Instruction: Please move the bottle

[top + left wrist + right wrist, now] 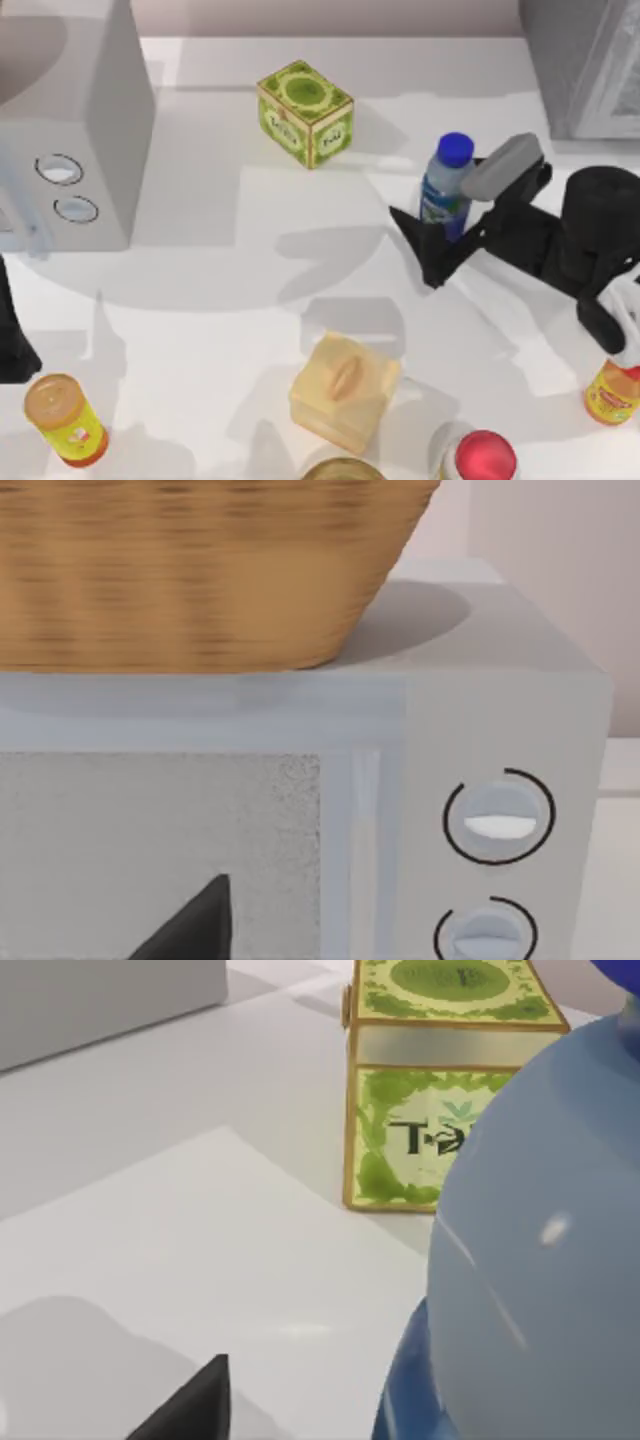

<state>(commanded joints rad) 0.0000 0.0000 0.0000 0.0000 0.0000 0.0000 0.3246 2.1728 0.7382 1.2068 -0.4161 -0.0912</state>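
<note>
The bottle [447,187] stands upright on the table [230,290] right of the green tea box [305,113]. The right claw [440,238] reaches in from the right, its dark fingers [415,232] flanking the bottle's base; it is still open around it. The left claw [12,340] sits parked at the left edge, facing the microwave [480,810]; whether it is released, I cannot tell.

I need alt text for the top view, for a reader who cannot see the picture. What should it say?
The right gripper reaches from the table's right side around the upright bottle, one finger on each side of it. A green tea box stands behind at centre, a microwave at left, and a tan block in front.
</note>
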